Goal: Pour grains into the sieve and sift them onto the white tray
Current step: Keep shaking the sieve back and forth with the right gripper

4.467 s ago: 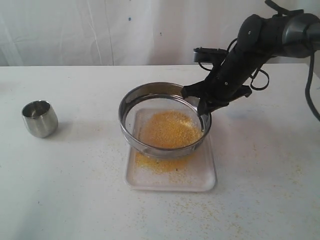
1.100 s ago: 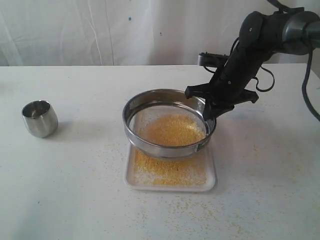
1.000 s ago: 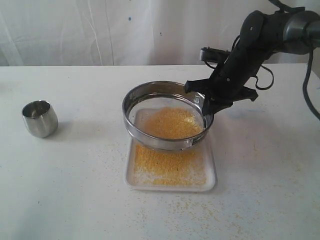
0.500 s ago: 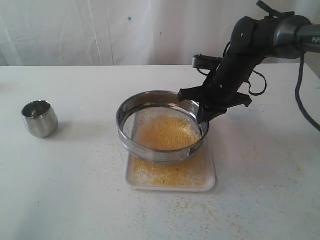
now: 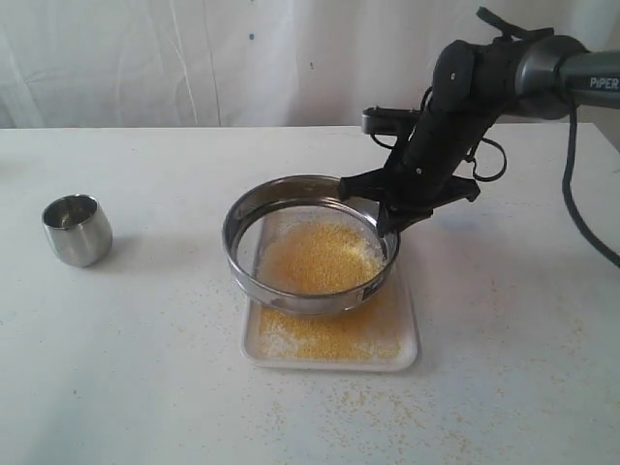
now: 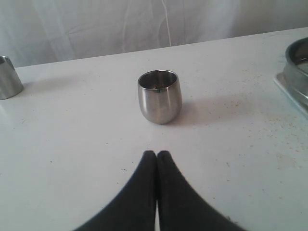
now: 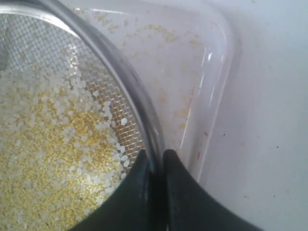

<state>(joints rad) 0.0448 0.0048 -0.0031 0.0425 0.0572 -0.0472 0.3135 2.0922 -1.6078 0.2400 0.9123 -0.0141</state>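
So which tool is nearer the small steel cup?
Left. The left tool, shut, points at the cup without touching it; the right tool grips the sieve rim over the tray.

Test lab: white table (image 5: pixel 116 378), draped backdrop (image 5: pixel 194 58)

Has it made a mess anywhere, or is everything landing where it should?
Yes, a little. Loose grains speckle the table in front of and left of the white tray, outside its rim. The sieve overhangs the tray's left edge, which may explain it.
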